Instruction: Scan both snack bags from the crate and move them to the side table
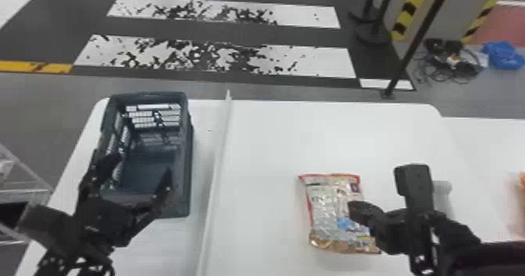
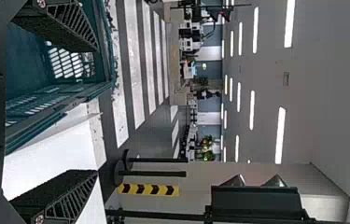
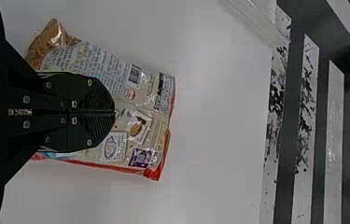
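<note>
In the head view, my left gripper (image 1: pixel 137 173) is open above the near part of the dark crate (image 1: pixel 187 146). Its spread fingers flank a gap in the left wrist view, where the gripper (image 2: pixel 95 111) has the crate (image 2: pixel 86 95) beyond it. On the white table lies a silver snack bag with red edges (image 1: pixel 330 205), and my right gripper (image 1: pixel 353 208) is over its right side. Seen from the right wrist, the two fingers of that gripper (image 3: pixel 115 112) are pressed together above the bag (image 3: pixel 156 128), covering part of its printed face.
A raised white divider (image 1: pixel 218 158) runs between the crate and the snack bag. Part of something orange (image 1: pixel 522 181) shows at the right edge, over the adjoining white surface. A clear rack (image 1: pixel 23 191) stands left of the table.
</note>
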